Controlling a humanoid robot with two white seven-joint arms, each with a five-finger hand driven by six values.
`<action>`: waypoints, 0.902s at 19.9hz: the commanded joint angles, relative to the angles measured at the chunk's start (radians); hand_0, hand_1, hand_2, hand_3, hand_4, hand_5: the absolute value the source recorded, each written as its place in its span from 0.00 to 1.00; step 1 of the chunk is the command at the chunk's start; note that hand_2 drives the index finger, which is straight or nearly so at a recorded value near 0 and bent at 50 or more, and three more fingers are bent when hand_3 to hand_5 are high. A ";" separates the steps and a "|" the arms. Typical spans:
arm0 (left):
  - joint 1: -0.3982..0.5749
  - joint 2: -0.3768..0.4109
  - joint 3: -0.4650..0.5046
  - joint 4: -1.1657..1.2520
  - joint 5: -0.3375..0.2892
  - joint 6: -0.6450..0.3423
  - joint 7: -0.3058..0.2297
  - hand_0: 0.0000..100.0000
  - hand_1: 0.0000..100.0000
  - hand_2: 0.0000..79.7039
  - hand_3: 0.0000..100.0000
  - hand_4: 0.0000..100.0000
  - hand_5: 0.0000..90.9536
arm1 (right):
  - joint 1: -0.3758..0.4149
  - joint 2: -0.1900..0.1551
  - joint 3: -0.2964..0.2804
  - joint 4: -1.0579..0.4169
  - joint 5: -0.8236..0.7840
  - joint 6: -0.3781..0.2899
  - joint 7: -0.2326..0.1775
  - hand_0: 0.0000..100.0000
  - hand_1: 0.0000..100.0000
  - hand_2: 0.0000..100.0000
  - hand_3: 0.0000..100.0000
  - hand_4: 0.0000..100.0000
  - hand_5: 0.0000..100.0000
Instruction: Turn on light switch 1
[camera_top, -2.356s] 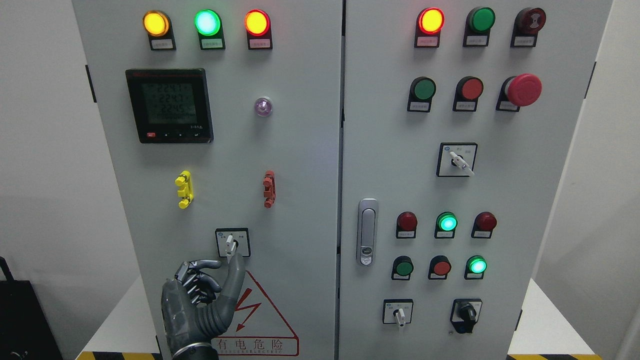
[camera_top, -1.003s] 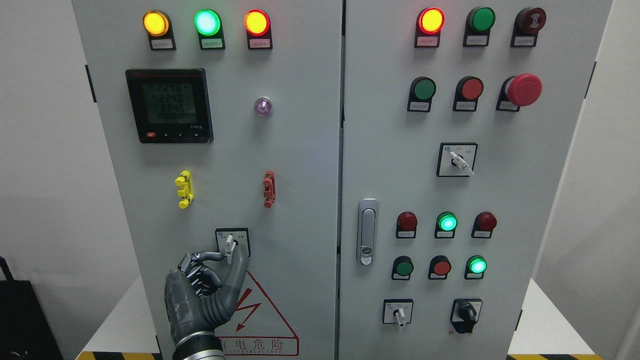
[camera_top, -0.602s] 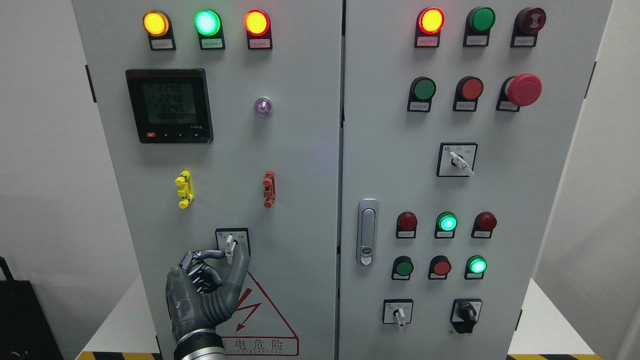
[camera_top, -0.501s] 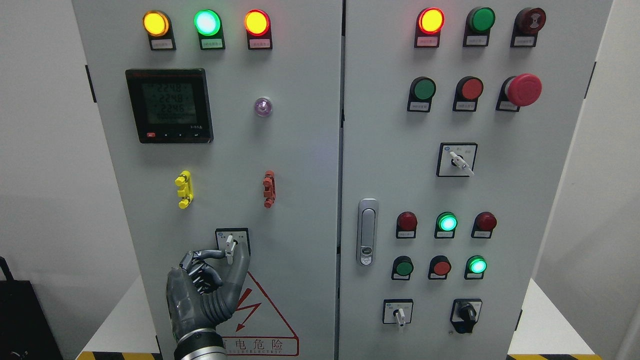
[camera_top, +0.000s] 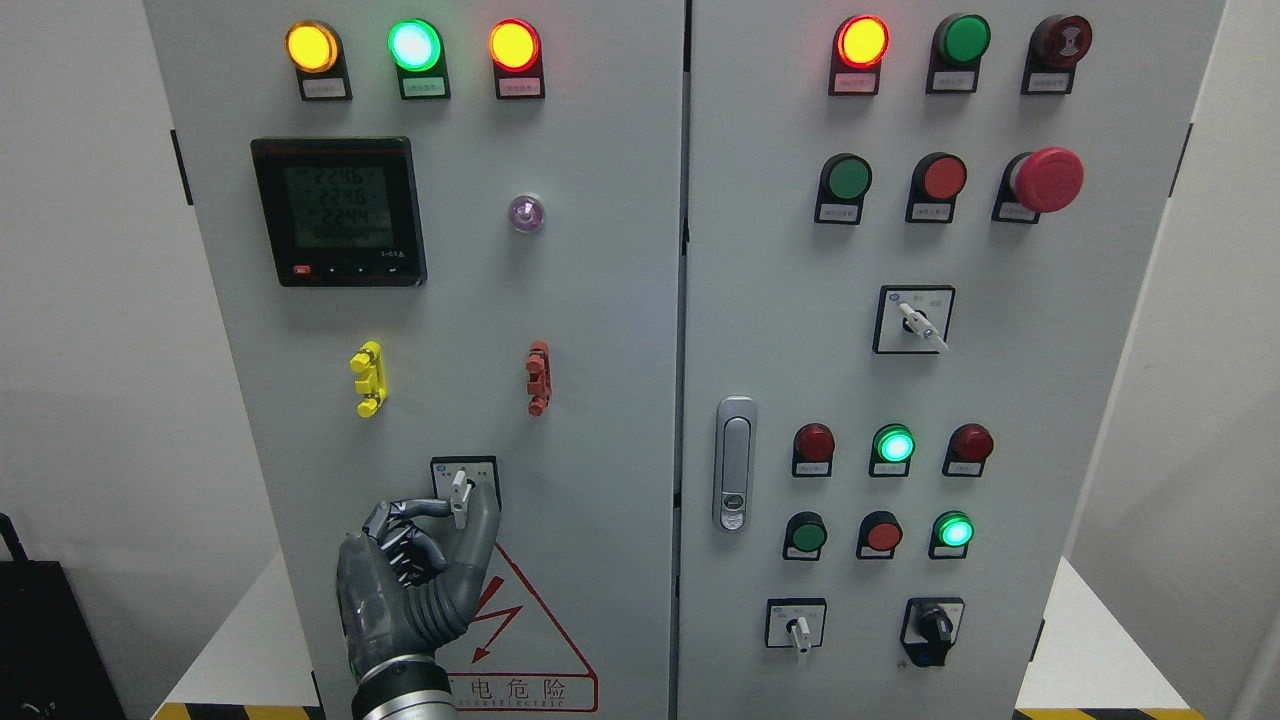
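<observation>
A small white rotary switch lever (camera_top: 459, 491) stands nearly upright in a black-framed square plate (camera_top: 485, 470) low on the left cabinet door. My left hand (camera_top: 458, 512), dark grey, comes up from the bottom edge. Its index finger (camera_top: 415, 509) and thumb (camera_top: 480, 535) pinch the lower end of the lever from left and right. The other fingers curl below. The right arm does not show.
Above the switch sit a yellow clip (camera_top: 368, 379), a red clip (camera_top: 538, 377), a black meter display (camera_top: 338, 211) and three lit lamps. A red-bordered hazard triangle sticker (camera_top: 530, 630) lies beside my wrist. The right door carries a handle (camera_top: 735, 463), buttons, lamps and more selector switches.
The left hand stayed at the switch and kept index and thumb on the lever. In the last second it edged slightly right; the lever still stands nearly upright.
</observation>
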 joint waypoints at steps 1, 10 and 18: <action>-0.008 -0.002 0.000 0.008 0.002 0.000 0.000 0.05 0.51 0.69 1.00 0.98 0.95 | 0.000 0.000 0.000 0.000 0.000 0.000 0.002 0.00 0.00 0.00 0.00 0.00 0.00; -0.016 -0.003 -0.002 0.014 0.004 0.000 0.000 0.06 0.52 0.70 1.00 0.98 0.95 | 0.000 0.000 0.000 0.000 0.000 0.000 0.003 0.00 0.00 0.00 0.00 0.00 0.00; -0.011 -0.002 -0.009 0.012 0.004 0.000 0.000 0.14 0.51 0.70 1.00 0.98 0.95 | 0.000 0.000 0.000 0.000 0.000 0.000 0.002 0.00 0.00 0.00 0.00 0.00 0.00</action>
